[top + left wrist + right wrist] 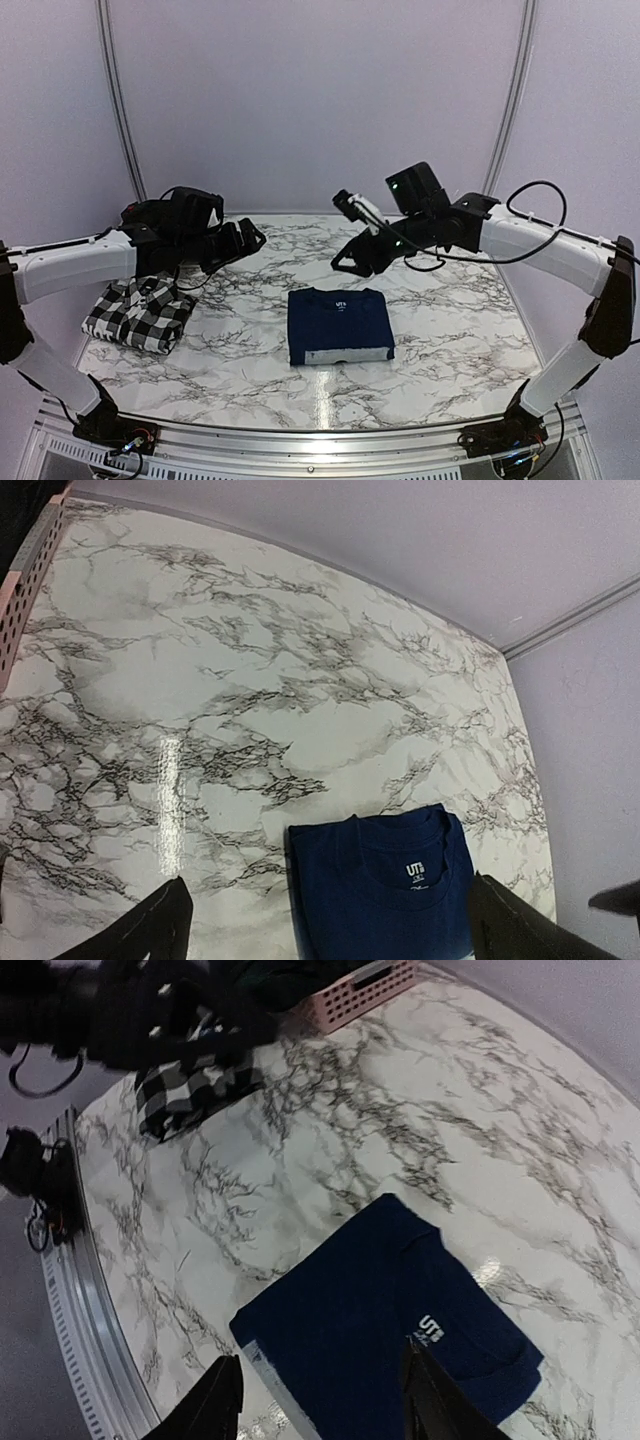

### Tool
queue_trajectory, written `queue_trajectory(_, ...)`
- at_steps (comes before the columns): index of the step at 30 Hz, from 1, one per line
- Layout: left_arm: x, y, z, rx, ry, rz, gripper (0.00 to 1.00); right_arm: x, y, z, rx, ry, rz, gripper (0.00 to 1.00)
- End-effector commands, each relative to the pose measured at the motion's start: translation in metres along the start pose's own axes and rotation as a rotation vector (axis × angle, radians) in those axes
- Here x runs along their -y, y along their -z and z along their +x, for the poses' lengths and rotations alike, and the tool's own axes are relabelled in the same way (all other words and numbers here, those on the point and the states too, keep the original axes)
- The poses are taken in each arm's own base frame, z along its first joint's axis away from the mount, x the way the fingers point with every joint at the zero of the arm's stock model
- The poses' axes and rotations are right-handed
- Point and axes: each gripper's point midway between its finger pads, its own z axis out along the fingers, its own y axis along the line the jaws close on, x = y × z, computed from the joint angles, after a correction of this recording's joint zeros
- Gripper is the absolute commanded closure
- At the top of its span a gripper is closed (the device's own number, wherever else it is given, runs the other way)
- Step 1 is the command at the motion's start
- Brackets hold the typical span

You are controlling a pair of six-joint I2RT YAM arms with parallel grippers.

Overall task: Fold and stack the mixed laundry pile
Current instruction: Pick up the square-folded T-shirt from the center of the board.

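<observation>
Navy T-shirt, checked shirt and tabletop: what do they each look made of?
Navy T-shirt: soft knit, probably cotton jersey. It looks matte, lies folded flat and has a ribbed collar and a printed neck label.
Checked shirt: woven cloth, possibly flannel. It looks matte and sits in soft, rumpled folds.
Table: glossy marble pattern with a streak of glare. Real stone or printed laminate, cannot tell.

On the table, a T-shirt lies in the middle with its collar toward the far side, a shirt lies well apart to its left near the table's left edge, and a basket stands behind that shirt at the far left.
</observation>
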Motion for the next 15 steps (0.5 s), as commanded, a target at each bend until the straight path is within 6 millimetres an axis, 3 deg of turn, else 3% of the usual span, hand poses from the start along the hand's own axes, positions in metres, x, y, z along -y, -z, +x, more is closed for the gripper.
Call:
queue_trajectory(1,-0.028,0.007,0.016,-0.039,0.035,-0.073,0.01,-0.039,-0.034,0.047,-0.134,0.090,0.002,0.52)
queue_trajectory(2,-0.031,0.011,0.017,-0.040,0.040,-0.075,0.01,-0.058,-0.042,0.055,-0.158,0.124,-0.017,0.52)
queue_trajectory(7,-0.043,0.025,0.024,-0.066,0.048,-0.062,0.01,-0.098,-0.075,0.103,-0.292,0.226,-0.015,0.53)
queue_trajectory(12,-0.051,0.030,0.036,-0.080,0.040,-0.056,0.01,-0.115,-0.107,0.145,-0.396,0.264,-0.020,0.55)
queue_trajectory(15,-0.055,0.030,0.047,-0.107,0.049,-0.047,0.01,-0.117,-0.124,0.158,-0.442,0.258,-0.011,0.56)
